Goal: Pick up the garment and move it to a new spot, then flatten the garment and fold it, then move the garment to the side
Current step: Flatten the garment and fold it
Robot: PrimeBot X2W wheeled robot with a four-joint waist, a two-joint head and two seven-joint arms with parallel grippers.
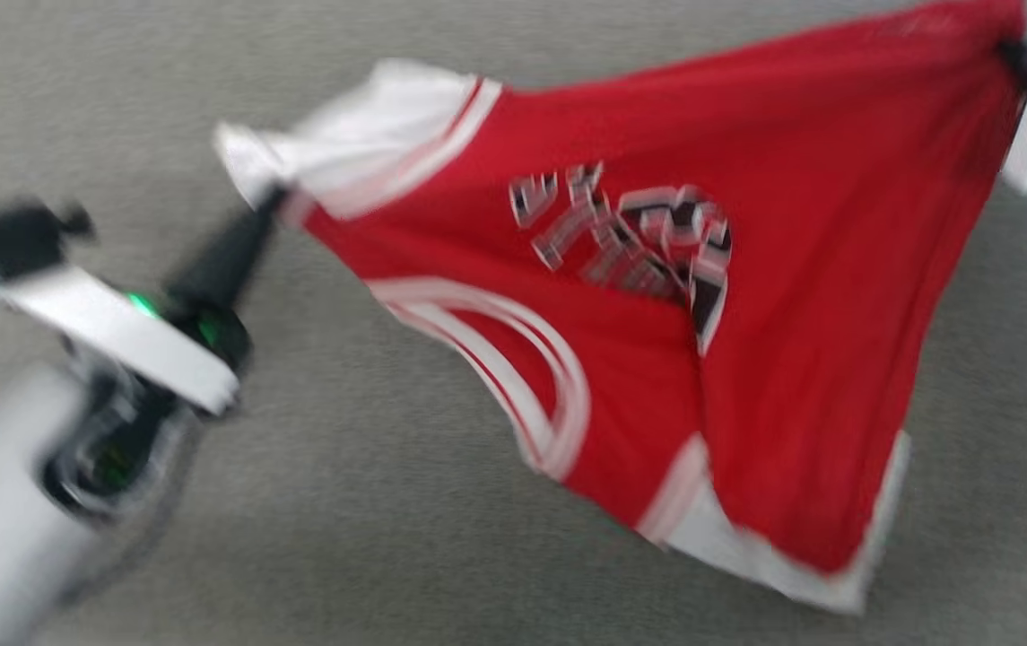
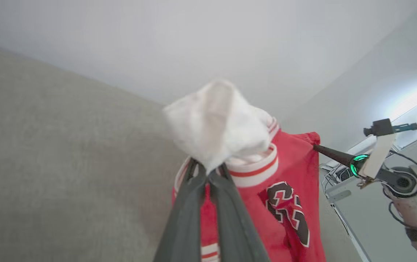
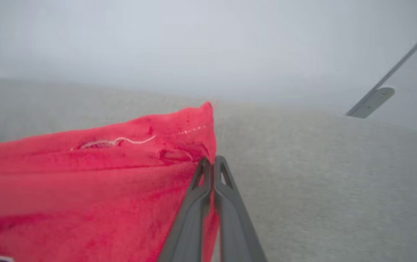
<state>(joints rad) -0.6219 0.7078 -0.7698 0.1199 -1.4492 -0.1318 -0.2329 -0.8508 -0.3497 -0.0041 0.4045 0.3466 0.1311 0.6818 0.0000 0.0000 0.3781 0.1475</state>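
The garment [image 1: 800, 269], a red jersey with white sleeves, striped trim and black lettering, hangs stretched in the air between both arms above the grey surface. My left gripper [image 1: 275, 199] is shut on a white sleeve at the jersey's left corner; in the left wrist view the gripper [image 2: 208, 170] pinches the bunched white sleeve [image 2: 217, 123]. At the upper right, my right gripper [image 1: 1011, 49] is shut on the red corner; the right wrist view shows the gripper [image 3: 211, 162] clamped on the red hem [image 3: 179, 145]. The head view is blurred.
A grey cloth-covered surface [image 1: 298, 556] lies under the jersey. In the left wrist view the right arm [image 2: 397, 178] reaches in from the right, with a pale cabinet and cables [image 2: 339, 178] behind it. A pale wall rises beyond the surface.
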